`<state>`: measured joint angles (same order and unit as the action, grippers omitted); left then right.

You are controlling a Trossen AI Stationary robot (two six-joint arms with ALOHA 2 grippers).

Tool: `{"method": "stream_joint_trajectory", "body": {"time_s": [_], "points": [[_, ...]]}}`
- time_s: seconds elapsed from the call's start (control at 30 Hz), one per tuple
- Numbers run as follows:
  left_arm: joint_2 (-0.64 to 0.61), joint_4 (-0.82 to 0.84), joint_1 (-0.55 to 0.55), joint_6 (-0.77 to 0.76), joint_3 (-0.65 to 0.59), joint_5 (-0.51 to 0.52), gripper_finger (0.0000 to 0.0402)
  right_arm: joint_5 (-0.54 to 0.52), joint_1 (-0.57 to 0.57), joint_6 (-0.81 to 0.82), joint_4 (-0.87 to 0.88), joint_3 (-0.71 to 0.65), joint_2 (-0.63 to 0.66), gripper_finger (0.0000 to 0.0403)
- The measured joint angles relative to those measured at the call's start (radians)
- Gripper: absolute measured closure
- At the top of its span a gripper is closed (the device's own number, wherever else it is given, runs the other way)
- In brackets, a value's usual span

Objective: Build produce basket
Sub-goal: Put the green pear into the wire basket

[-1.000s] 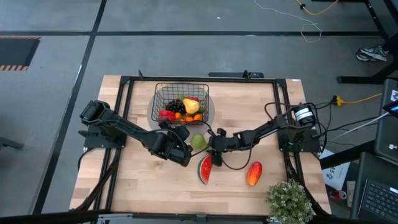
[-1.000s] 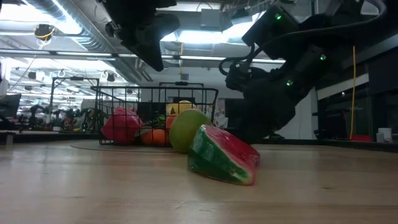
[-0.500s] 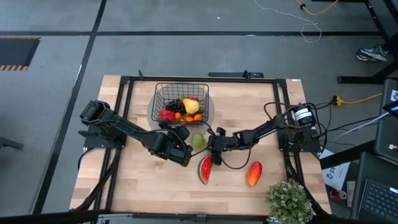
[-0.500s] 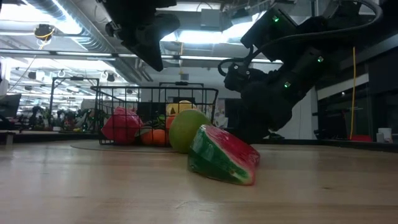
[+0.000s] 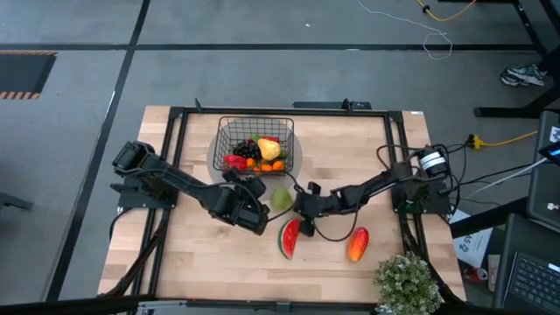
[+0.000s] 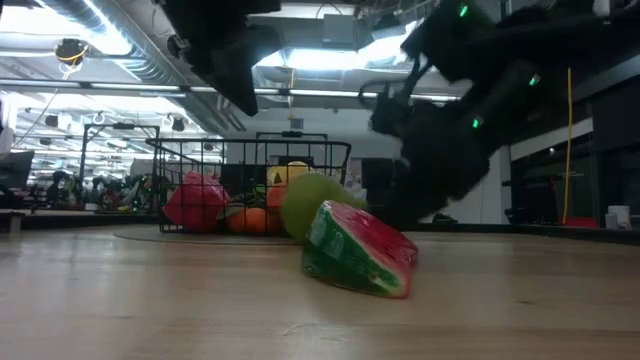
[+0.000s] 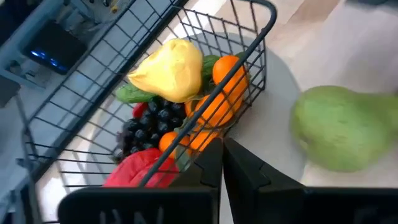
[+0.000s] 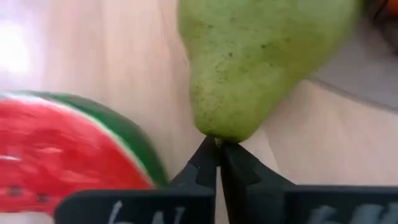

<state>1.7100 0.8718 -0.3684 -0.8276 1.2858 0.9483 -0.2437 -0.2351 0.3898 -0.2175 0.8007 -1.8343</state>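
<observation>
The black wire basket (image 5: pixel 220 131) stands far of centre on a grey round mat and holds yellow, red, orange and dark produce (image 7: pixel 171 68). A green pear (image 5: pixel 282 199) lies just near of it, narrow end toward my right gripper (image 5: pixel 295 205), which is shut at that end. The watermelon slice (image 5: pixel 288 238) lies red face up near of the pear, and an orange-red mango (image 5: pixel 358 244) lies to its right. My left gripper (image 7: pixel 221 155) hovers shut and holding nothing, above the table by the basket's near corner. My right gripper has its two fingertips (image 8: pixel 208 155) closed together at the very tip of the pear's narrow end (image 8: pixel 217 134). They come slanting down from the table's right side, along the pear's length. What lies between the tips is hidden, and I cannot tell whether the pear's wide end rests on the table.
A potted leafy plant (image 5: pixel 407 280) stands at the near right corner. Black frame rails (image 5: pixel 175 131) run along the table's edges. The watermelon slice (image 6: pixel 360 250) lies close beside my right gripper. Bare wood stretches across the near left.
My right gripper has shut at the pear's narrow end. In the low view the pear has shifted a little to the right and slightly up. The watermelon slice and the basket stay put.
</observation>
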Motion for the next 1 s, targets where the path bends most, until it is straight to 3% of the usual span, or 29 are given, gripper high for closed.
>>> {"method": "stream_joint_trajectory", "body": {"time_s": [0.37, 0.6, 0.77, 1.0], "points": [[-0.003, 0.183, -0.057, -0.012, 0.000, 0.052, 0.0393, -0.219, -0.048, -0.089, 0.001, 0.003, 0.172, 0.0402], [-0.075, 0.400, -0.110, -0.228, -0.002, 0.092, 0.0399, -0.275, 0.015, -0.237, -0.086, 0.005, 0.266, 0.0403], [-0.147, 0.508, -0.134, -0.349, 0.000, 0.153, 0.0395, -0.164, 0.124, -0.296, -0.108, 0.098, 0.261, 0.0403], [-0.183, 0.512, -0.128, -0.329, 0.000, 0.177, 0.0400, 0.041, 0.252, -0.351, -0.093, 0.341, 0.128, 0.0403]]}}
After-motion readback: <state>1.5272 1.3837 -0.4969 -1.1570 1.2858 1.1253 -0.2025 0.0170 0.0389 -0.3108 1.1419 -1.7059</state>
